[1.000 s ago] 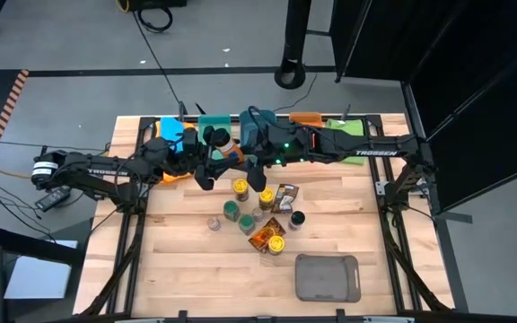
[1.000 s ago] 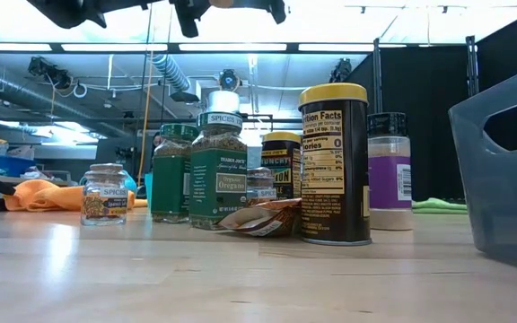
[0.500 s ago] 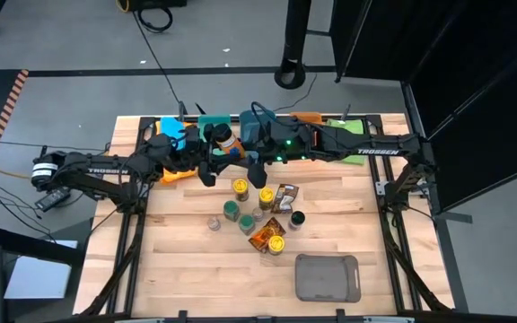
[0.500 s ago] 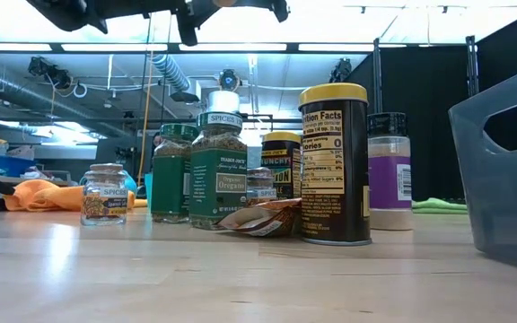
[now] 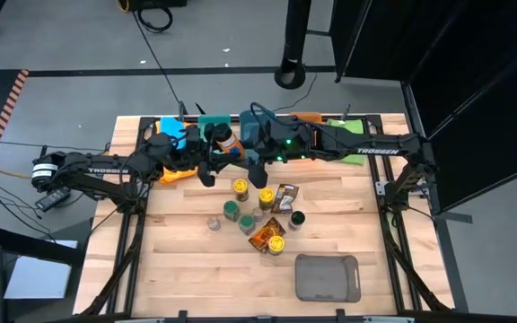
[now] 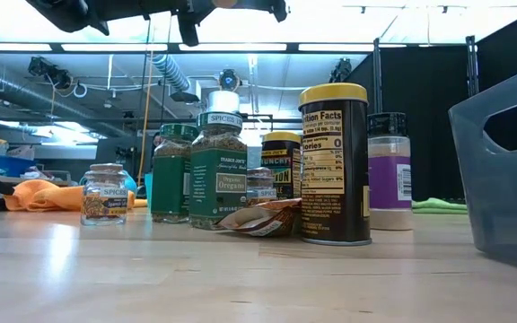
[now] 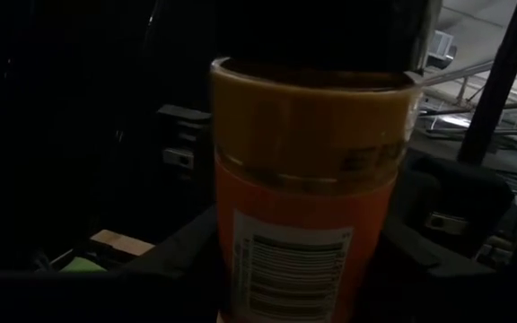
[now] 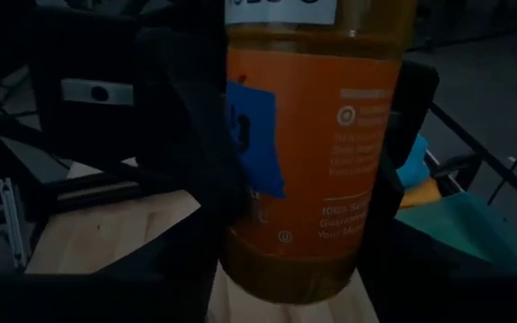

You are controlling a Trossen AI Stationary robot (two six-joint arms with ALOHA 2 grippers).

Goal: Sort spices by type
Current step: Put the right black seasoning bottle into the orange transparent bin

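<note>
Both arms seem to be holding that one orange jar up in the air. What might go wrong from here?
The orange jar sits between both sets of jaws, left gripper and right gripper, above the table's far side. If one lets go too early or they pull unevenly, it may slip and drop. Falling, it could hit the yellow-lidded jar or knock over the cluster nearby. The bins behind are close, so a swing might clip them.

Orange jar [image 5: 225, 141] slightly farther back, pincer-held.
</note>
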